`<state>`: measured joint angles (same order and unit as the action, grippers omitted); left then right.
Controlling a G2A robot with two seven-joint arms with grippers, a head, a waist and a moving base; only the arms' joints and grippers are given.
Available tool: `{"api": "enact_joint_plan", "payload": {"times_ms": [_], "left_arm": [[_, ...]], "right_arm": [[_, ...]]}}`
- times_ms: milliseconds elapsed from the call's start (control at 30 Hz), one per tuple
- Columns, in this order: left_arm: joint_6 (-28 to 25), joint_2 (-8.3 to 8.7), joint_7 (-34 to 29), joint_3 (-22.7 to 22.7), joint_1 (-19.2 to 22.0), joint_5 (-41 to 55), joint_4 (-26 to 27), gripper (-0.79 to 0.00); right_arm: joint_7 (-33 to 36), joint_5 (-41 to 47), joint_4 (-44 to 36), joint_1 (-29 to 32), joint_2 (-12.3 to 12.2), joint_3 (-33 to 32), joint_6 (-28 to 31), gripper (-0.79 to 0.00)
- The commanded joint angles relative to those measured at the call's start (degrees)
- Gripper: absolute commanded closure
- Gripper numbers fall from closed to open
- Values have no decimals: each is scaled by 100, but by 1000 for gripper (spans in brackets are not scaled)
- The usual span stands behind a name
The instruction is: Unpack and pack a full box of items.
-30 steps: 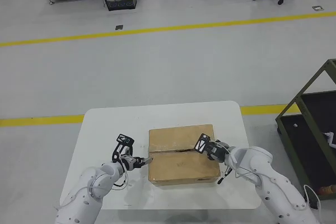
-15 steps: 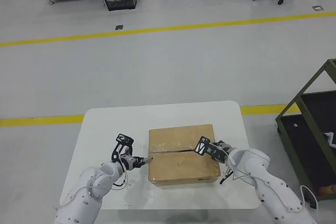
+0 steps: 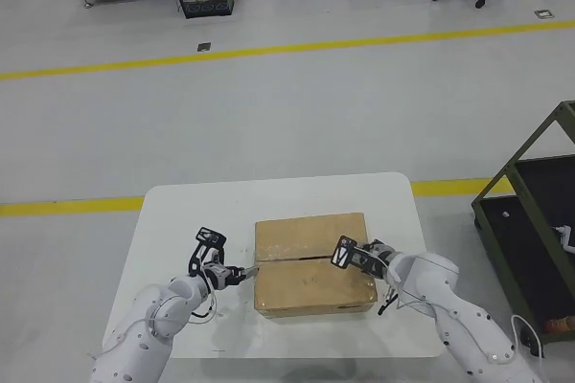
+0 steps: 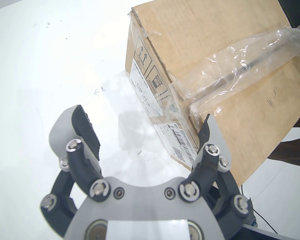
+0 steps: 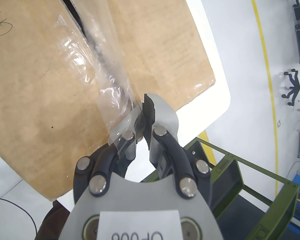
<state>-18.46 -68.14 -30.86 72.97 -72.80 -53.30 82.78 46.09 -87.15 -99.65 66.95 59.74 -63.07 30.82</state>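
A brown cardboard box [image 3: 311, 278] stands mid-table with its top flaps shut along a central seam. A strip of clear tape [image 5: 110, 76] is peeled up off that seam; it also rises over the box [image 4: 215, 51] as a crinkled tape band [image 4: 252, 58]. My right gripper [image 5: 140, 118] is shut on the tape's free end, above the box's right part [image 3: 341, 255]. My left gripper [image 4: 146, 131] is open and holds nothing, just off the box's left side [image 3: 252, 272] near its labelled face, one finger [image 4: 207, 131] close to the box corner.
The white table [image 3: 192, 220] has bare room left of and behind the box. A green metal cart [image 3: 546, 211] stands off the table's right side. Yellow lines cross the grey floor.
My right gripper has drawn the tape end a little further left along the seam, lifting more tape. The left arm has stayed in place, still open.
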Motion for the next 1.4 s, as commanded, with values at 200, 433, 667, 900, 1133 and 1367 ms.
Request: {"api": "enact_joint_plan", "payload": {"times_ms": [200, 433, 667, 900, 1133, 1367], "left_arm": [[-21, 7, -7, -47, 33, 31, -1, -785], [-44, 44, 11, 71, -61, 66, 144, -785], [-84, 83, 67, 222, -191, 183, 366, -785], [-115, 124, 136, 396, -326, 298, 505, -785], [-88, 140, 267, 451, -412, 380, 584, -785], [-68, 144, 566, 505, -479, 513, 649, -785]], "right_arm": [[-455, 822, -52, 289, -91, -714, 305, -785], [-1236, 1831, 155, 560, -189, -1463, 864, -785], [-2196, 2963, 793, 678, -233, -1748, 1838, -785], [-2635, 3270, 1359, 476, -215, -1538, 2319, -785], [-2597, 3213, 1352, 462, -215, -1525, 2284, -785], [-2927, 3477, 1505, 463, -212, -1657, 1938, -785]]}}
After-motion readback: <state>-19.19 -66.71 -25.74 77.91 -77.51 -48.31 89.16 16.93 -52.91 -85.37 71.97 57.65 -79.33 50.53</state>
